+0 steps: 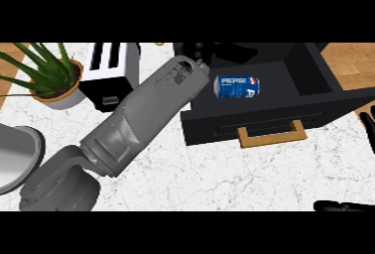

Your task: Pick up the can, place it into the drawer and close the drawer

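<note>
While the blue, white-lettered can (236,86) lies sideways in the open drawer (219,127), the left hand (196,50) nearby seems clear of it, its pose unreadable.

White marble counter (242,173), wood (355,57) at both top corners. Plant (51,84) far left, toaster (110,69) just beside it, grey vessel (15,154) below.
</note>
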Motion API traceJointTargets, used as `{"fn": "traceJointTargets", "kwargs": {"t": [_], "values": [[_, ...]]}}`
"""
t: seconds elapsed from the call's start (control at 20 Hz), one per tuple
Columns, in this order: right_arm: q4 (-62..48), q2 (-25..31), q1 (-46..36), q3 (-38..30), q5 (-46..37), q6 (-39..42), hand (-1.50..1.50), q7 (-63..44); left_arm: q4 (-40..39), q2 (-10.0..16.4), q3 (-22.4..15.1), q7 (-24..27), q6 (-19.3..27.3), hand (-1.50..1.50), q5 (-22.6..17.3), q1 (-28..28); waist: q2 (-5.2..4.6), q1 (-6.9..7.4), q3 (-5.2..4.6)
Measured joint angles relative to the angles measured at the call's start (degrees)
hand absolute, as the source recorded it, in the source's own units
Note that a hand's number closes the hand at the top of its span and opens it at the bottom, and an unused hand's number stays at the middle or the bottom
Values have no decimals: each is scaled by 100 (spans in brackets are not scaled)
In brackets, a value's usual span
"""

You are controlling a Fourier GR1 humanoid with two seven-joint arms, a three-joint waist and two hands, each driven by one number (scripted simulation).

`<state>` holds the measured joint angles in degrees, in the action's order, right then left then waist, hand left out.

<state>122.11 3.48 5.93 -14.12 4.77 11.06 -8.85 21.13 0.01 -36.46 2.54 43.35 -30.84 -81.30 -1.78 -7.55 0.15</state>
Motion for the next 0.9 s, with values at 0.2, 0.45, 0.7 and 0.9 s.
{"fn": "traceJointTargets", "kwargs": {"t": [0.2, 0.45, 0.7, 0.9], "values": [[120, 43, 5, 1, -40, 17, -150, 16, 11, -1, -23, 61, 134, -150, -147, 4, -4, -14, -1], [329, 286, 2, 38, -583, 55, -150, 253, 88, -1, 14, 115, 232, -150, -377, 9, 2, 14, -3], [501, 521, -36, 228, -1246, 109, -150, 521, 188, -1, 86, 234, 254, -150, -635, 49, 9, 77, -6], [505, 685, -282, 453, -1824, 70, -150, 585, 290, -1, 131, 362, 299, -150, -822, -12, 15, 157, -8]]}}
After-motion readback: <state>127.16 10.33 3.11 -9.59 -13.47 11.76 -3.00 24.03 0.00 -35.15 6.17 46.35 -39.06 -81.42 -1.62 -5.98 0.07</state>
